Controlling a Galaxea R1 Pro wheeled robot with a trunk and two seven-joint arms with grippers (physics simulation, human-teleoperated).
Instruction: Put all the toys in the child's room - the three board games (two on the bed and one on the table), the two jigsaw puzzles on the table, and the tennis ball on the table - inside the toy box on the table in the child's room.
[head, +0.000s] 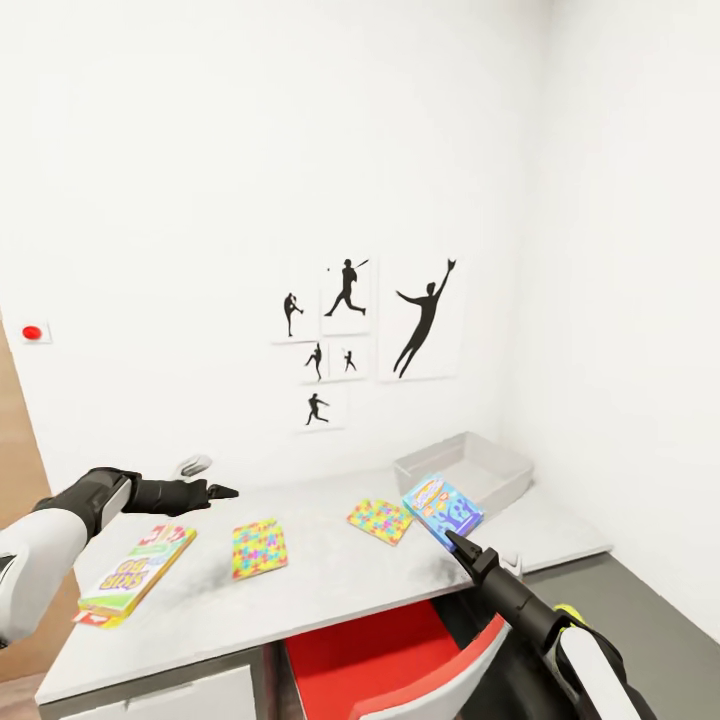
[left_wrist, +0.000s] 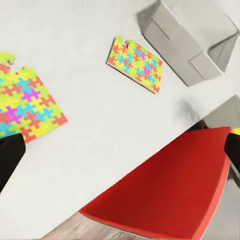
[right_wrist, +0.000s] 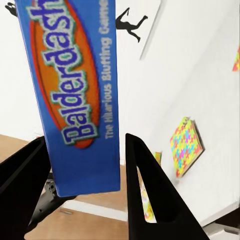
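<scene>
Surface (head: 330, 590), pale, carrying toy box (head: 470, 462) far right. Green-edged board game (head: 135, 573), near left: we judge it stiff and light, best held by its edge. Blue board game (head: 442, 506): the right gripper (head: 455, 540) fingers hold its lower edge, raised beside the toy box; left gripper (head: 215, 491) open, empty.

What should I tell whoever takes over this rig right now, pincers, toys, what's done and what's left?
Right pincer: shut on the blue board game, held lifted above the table, just short of the toy box.
Left pincer: open, holding nothing, hovering over the table's left part.
On the table: two jigsaw puzzles lying flat, and the green-edged board game near the left edge.
Toy box: at the back right against the wall; nothing visible inside from the head view.
Done: blue game picked up.
Left: drop it in the toy box, then both puzzles, the green-edged game, and the remaining toys.
</scene>
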